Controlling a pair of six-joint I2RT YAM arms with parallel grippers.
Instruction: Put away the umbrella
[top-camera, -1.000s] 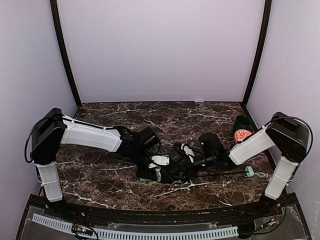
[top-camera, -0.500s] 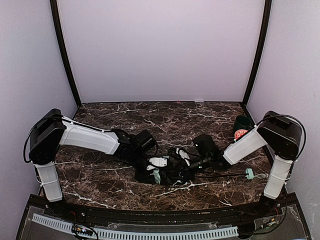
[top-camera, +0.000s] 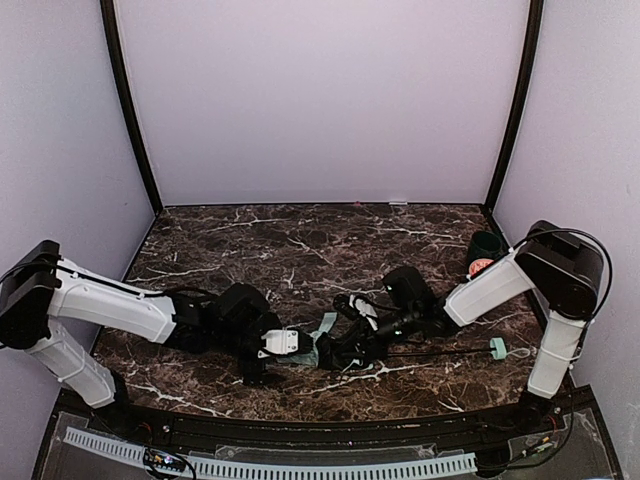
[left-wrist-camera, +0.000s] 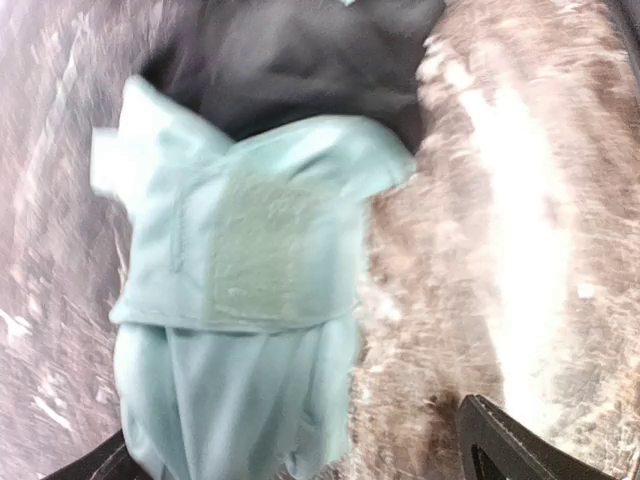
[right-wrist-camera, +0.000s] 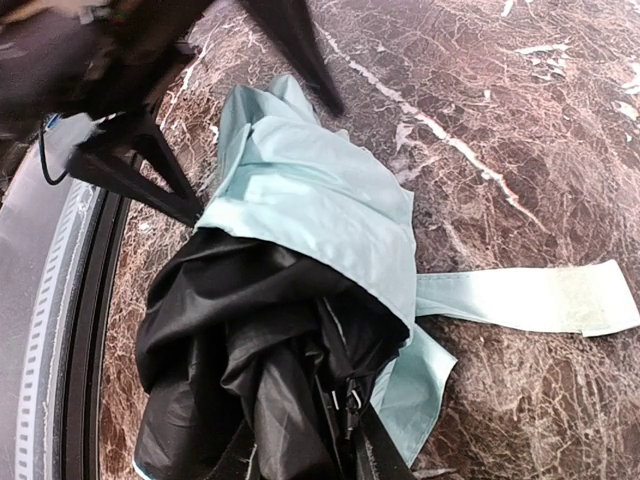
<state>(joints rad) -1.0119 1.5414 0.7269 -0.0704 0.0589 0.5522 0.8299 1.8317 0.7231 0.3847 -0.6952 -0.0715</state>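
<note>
The umbrella (top-camera: 335, 348) lies collapsed at the table's front middle, mint-green fabric outside and black lining bunched up. Its thin black shaft (top-camera: 440, 351) runs right to the small mint handle (top-camera: 497, 346). My right gripper (top-camera: 362, 335) is shut on the black folds (right-wrist-camera: 270, 370) of the umbrella (right-wrist-camera: 320, 200). A mint closing strap (right-wrist-camera: 530, 298) lies flat on the marble. My left gripper (top-camera: 300, 348) stands open at the bundle's left end. In the left wrist view its fingertips (left-wrist-camera: 520, 450) sit wide apart, with the mint fabric (left-wrist-camera: 250, 270) lying loose between them.
A small orange-and-white round object (top-camera: 486, 268) sits beside a dark green pouch (top-camera: 486, 245) at the right wall. Dark marble table (top-camera: 300, 240) with pale walls behind and at both sides. A black rail (top-camera: 300, 430) runs along the near edge.
My left gripper has shifted left and nearer, staying at the umbrella. My right gripper has shut on the black folds and moved slightly left.
</note>
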